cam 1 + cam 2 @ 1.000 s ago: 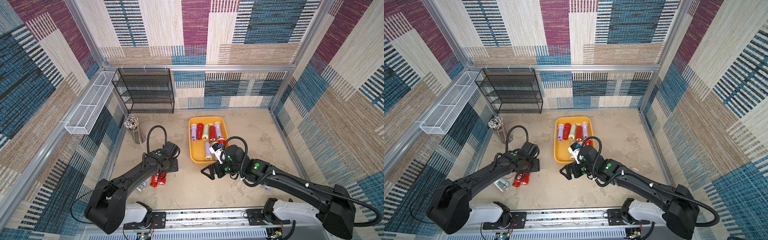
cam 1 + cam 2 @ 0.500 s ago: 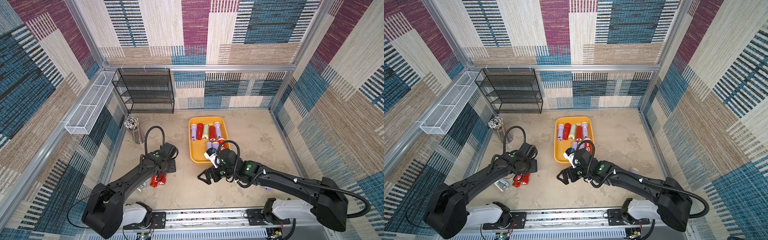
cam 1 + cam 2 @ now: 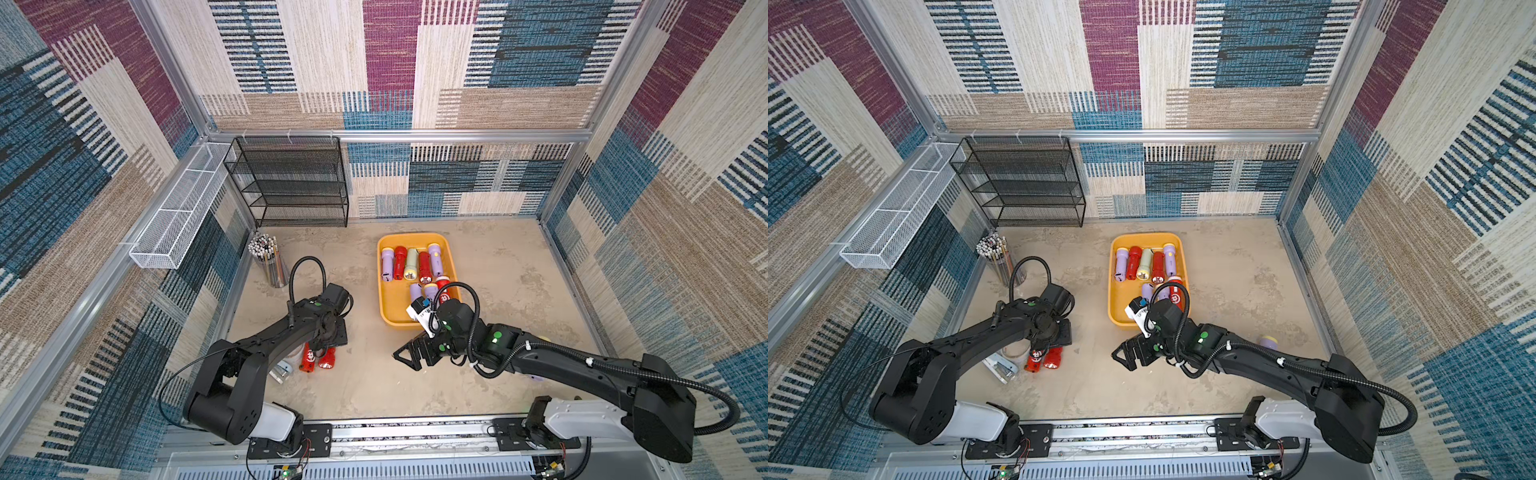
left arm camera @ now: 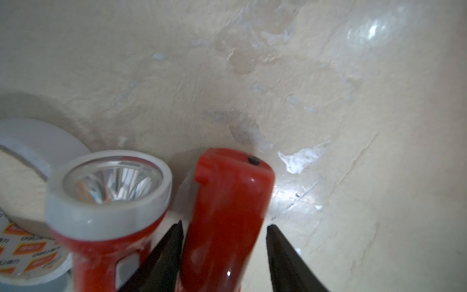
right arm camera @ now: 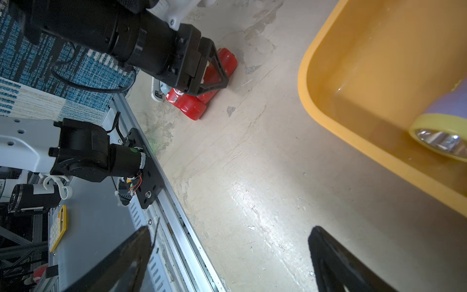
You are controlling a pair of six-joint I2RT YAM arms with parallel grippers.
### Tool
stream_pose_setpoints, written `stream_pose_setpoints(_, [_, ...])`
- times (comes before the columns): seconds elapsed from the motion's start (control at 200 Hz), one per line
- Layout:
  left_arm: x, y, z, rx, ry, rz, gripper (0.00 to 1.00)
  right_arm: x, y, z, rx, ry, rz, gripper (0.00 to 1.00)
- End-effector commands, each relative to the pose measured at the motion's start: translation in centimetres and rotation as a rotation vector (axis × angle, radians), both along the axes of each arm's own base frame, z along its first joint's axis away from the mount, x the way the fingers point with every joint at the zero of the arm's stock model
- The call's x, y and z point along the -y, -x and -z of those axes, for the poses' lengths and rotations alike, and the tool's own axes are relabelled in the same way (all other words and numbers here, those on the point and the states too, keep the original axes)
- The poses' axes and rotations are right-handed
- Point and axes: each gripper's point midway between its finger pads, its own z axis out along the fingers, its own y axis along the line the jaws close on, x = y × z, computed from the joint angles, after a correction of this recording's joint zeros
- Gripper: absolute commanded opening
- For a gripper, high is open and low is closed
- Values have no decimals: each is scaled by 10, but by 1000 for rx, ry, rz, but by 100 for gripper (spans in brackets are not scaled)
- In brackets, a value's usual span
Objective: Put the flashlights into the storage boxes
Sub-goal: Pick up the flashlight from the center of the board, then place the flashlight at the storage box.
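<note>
1. Since a second ago, the right arm has sunk a little, and the right gripper (image 3: 415, 355) still hangs over the bare table (image 3: 498, 270) just off the yellow tray's near corner. The left arm has lowered its gripper a little.
2. From its base at the front left, the left arm reaches forward, wrist bent down at the table.
3. Its left gripper (image 4: 222, 226) straddles a red flashlight (image 4: 227, 202) lying flat. One finger is against its side and the other is a sliver off. Whether they squeeze it I cannot tell.
4. A second red flashlight (image 4: 108, 192), white-headed, lies just beside it, next to a white tape roll (image 4: 32, 136).
5. Low over the table, the right arm stretches from the front right toward the centre. Its jaws stand wide apart with nothing between them.
6. Several flashlights (image 3: 411, 264) lie in the tray. A lilac flashlight (image 3: 1268, 342) lies on the table beyond the right arm, well apart from the tray.
</note>
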Motion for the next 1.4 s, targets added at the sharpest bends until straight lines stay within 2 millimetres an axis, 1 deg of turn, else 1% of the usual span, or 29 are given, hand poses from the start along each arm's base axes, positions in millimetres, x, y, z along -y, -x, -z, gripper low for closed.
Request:
stream_pose_setpoints(0.0, [5, -6, 0, -1, 12, 18, 55, 0, -3, -5, 41, -19, 7, 100])
stream_pose_setpoints(0.15, [7, -12, 4, -15, 7, 16, 52, 6, -2, -3, 53, -10, 13, 100])
stream_pose_setpoints(0.265, [8, -15, 8, -30, 2, 13, 48, 10, -2, -2, 66, -1, 17, 100])
stream_pose_setpoints(0.476, [12, -18, 10, -48, 6, 12, 31, 16, -2, -2, 84, 13, 27, 100])
stream_pose_setpoints(0.531, [13, -19, 7, -48, 12, 11, 29, 17, -3, -3, 90, 14, 31, 100])
stream_pose_setpoints(0.646, [17, -19, -5, -31, 32, 15, 27, 18, -4, -7, 105, 9, 38, 100])
stream_pose_setpoints(0.811, [24, -22, -31, 25, 80, 16, 27, 19, -5, -12, 118, 7, 43, 100])
stream_pose_setpoints(0.962, [37, -35, -59, 88, 120, 26, 28, 24, -7, -17, 135, 12, 60, 100])
stream_pose_setpoints(1.047, [49, -48, -74, 124, 142, 37, 29, 27, -7, -20, 143, 11, 72, 100])
stream_pose_setpoints(1.162, [72, -68, -90, 158, 171, 64, 29, 32, -6, -27, 152, 2, 88, 100])
stream_pose_setpoints(1.237, [92, -80, -96, 169, 183, 92, 29, 37, -5, -29, 157, 0, 101, 100])
stream_pose_setpoints(1.262, [100, -85, -101, 181, 190, 104, 29, 39, -5, -28, 156, 2, 105, 100])
stream_pose_setpoints(1.392, [138, -103, -104, 191, 202, 158, 29, 46, -3, -30, 160, -1, 124, 100])
